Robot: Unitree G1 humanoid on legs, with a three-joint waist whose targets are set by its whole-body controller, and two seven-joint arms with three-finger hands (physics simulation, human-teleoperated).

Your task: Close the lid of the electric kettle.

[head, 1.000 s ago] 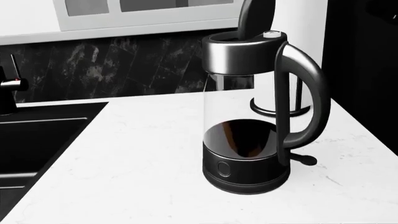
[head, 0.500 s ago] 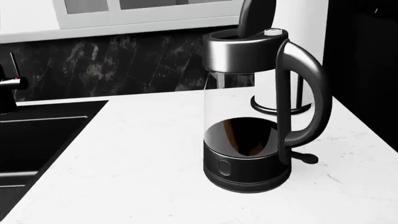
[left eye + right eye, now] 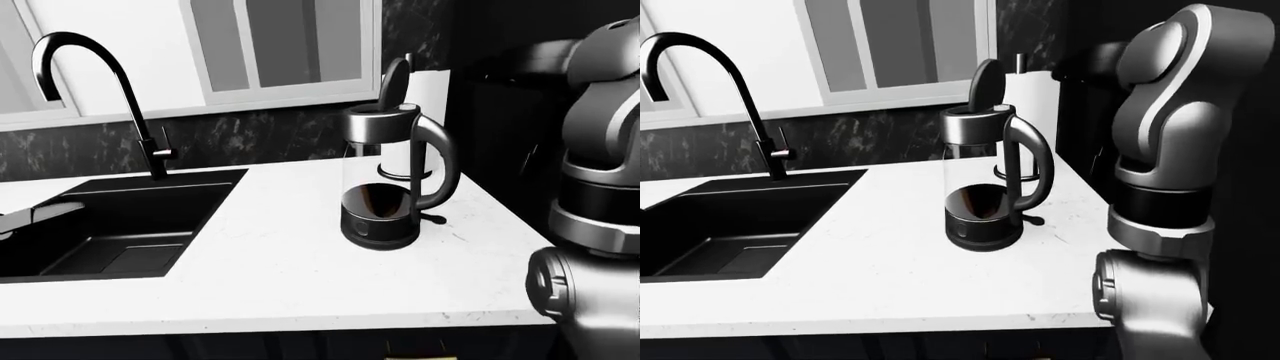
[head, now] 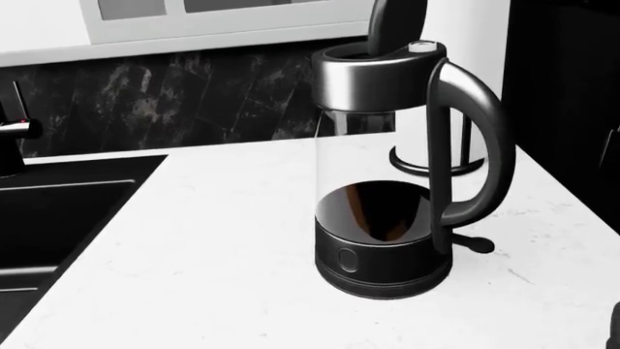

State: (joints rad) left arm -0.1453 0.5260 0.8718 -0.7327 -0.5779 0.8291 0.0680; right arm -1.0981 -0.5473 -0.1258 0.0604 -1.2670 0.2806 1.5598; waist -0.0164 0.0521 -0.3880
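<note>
The electric kettle (image 4: pixel 387 182) stood on the counter (image 4: pixel 213 240), toward the right of the head view. Its lid (image 3: pixel 986 84) stood up from the top rim, on the side next to the handle (image 4: pixel 474 138). Just above and to the right of it in that view stood a paper-towel holder (image 3: pixel 415 120), against the wall. To the left, the sink (image 3: pixel 110 232) was set into the counter, with the faucet (image 3: pixel 100 97) rising at its upper edge. The robot's right arm (image 3: pixel 1170 187) rose at the right edge of the eye views, apart from the kettle.

one electric kettle (image 4: pixel 387 182) with one lid (image 3: pixel 986 84), one paper towel roll (image 3: pixel 1032 97) at its one o'clock, one faucet (image 3: pixel 100 90), one sink (image 3: pixel 110 232), one counter (image 3: pixel 290 262).
</note>
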